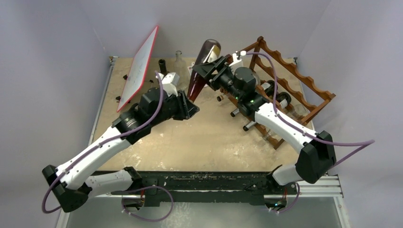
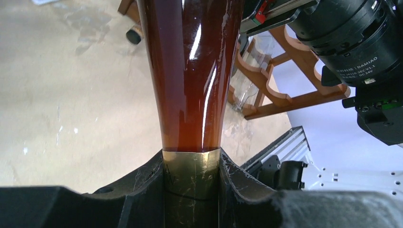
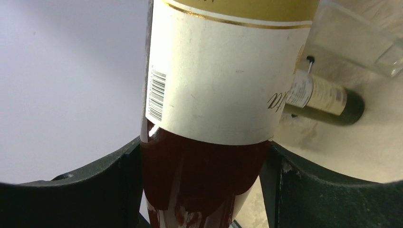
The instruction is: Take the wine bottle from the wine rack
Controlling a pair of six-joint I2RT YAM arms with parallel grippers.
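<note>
Scuffed beige table (image 1: 204, 142), pale lilac walls (image 1: 57, 42). My left gripper (image 2: 191, 187) clamped the gold-foiled neck and my right gripper (image 3: 202, 190) hugged the body. The wine bottle (image 2: 190, 71), amber-red and white-labelled, hung tilted at twelve o'clock, clear of the wine rack (image 1: 297, 83) at two.

Your left arm (image 1: 102, 140) reaches from its near-left base forward and inward, with its wrist (image 1: 166, 102) turned toward the centre. Its jaws are clamped tight on the foil-wrapped neck of the wine bottle (image 1: 203, 64). Your right arm (image 1: 285, 126) rises from the near-right base with the elbow pushed out to the right, the forearm angled inward and the wrist (image 1: 242, 83) raised. Its jaws stand wide, pressing both sides of the same bottle's body at the label's lower edge.
</note>
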